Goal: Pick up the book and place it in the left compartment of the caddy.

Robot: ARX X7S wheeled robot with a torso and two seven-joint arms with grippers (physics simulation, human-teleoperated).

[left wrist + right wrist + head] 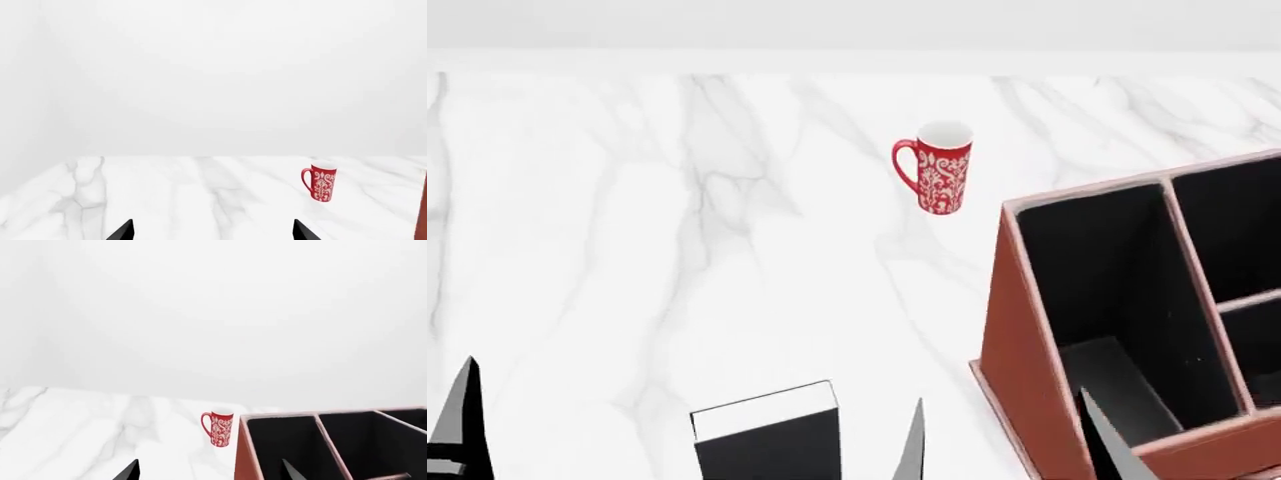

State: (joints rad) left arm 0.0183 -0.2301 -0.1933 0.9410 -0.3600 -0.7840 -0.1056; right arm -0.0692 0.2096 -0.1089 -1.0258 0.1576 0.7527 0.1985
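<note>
The book (767,440), black with white page edges, stands at the near edge of the head view, cut by the frame; neither wrist view shows it. To its right is the reddish-brown caddy (1004,340), and the long black left compartment (1101,290) lies just inside its left wall. My right gripper (1008,440) is open, its fingers astride that wall in the picture; the right wrist view shows the same gripper (208,471) with the caddy (245,460) ahead. My left gripper (212,232) is open and holds nothing; one of its fingertips (461,410) shows left of the book.
A red-and-white patterned mug (934,165) stands upright on the white marble table (627,200), beyond the caddy's far left corner. The mug (320,182) also shows ahead of the left gripper. Two smaller caddy sections (1234,225) lie right of the long one.
</note>
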